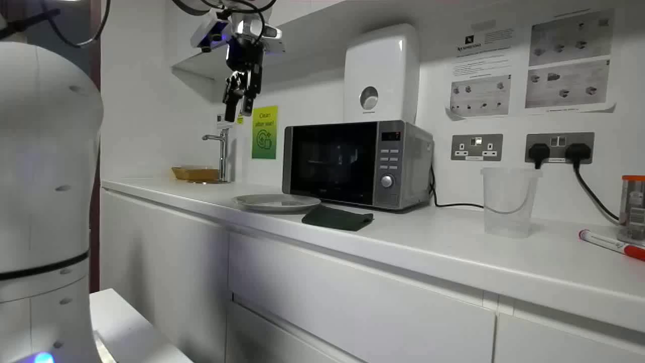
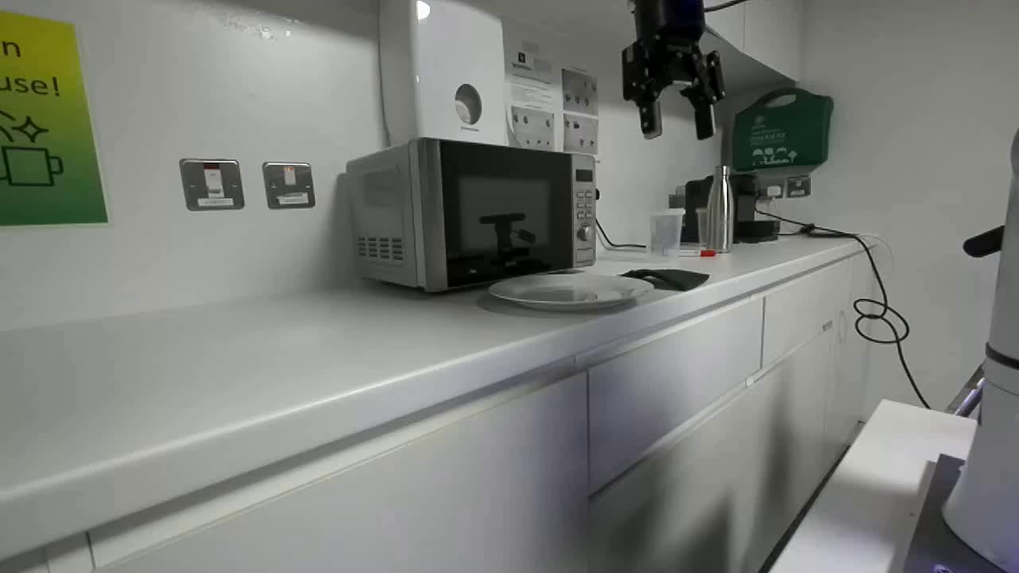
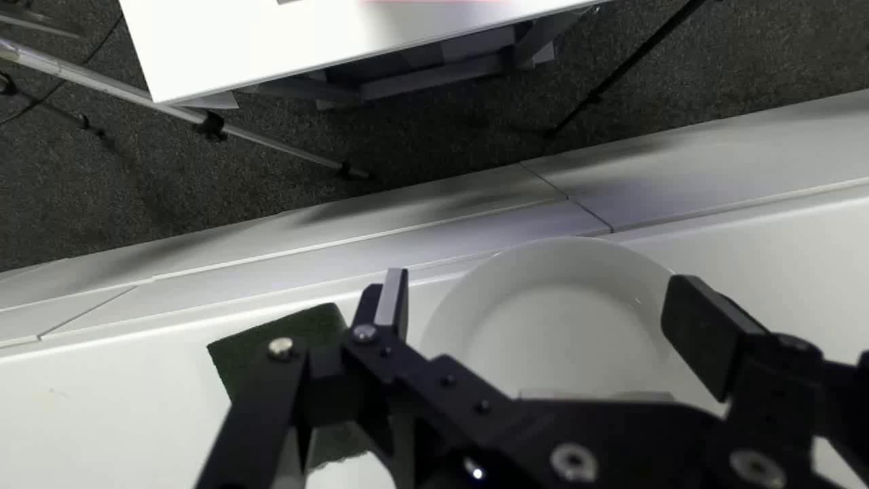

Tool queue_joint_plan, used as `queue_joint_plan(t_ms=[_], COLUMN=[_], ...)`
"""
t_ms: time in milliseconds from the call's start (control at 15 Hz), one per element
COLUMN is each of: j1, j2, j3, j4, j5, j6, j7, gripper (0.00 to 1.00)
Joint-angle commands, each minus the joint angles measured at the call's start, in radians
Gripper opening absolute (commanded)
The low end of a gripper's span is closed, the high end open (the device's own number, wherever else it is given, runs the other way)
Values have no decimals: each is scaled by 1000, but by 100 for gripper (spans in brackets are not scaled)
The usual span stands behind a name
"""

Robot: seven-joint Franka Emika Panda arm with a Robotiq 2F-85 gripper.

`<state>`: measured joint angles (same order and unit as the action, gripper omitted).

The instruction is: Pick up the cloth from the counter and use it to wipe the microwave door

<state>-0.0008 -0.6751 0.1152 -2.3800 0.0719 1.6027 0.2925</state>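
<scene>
The dark cloth point(image 1: 337, 218) lies on the white counter point(image 1: 443, 247), in front of the microwave and beside the plate. It also shows in an exterior view point(image 2: 677, 278) and in the wrist view point(image 3: 248, 354), partly hidden by the gripper. The microwave door point(image 1: 332, 164) is shut; its dark glass also faces an exterior view point(image 2: 509, 191). My gripper point(image 1: 239, 110) hangs high above the counter, fingers down, apart from everything. Its fingers are spread with nothing between them in an exterior view point(image 2: 678, 131) and in the wrist view point(image 3: 540, 316).
A pale plate point(image 1: 277, 202) lies left of the cloth, below my gripper in the wrist view point(image 3: 563, 326). A clear bucket point(image 1: 511, 201) and a red marker point(image 1: 612, 244) are farther right. A tap point(image 1: 222, 151) stands left. A white box point(image 1: 383, 70) hangs above the microwave.
</scene>
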Motion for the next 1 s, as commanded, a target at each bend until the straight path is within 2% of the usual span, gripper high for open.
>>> queue_joint_plan(t_ms=[0,600,933], j1=[-3,-3,-27], j2=[1,1,28], j3=[2,2,10], j4=[2,2,-65], j5=[1,1,-59], j6=[-2,-2,76], j7=[-2,-2,14], gripper=[100,100,100])
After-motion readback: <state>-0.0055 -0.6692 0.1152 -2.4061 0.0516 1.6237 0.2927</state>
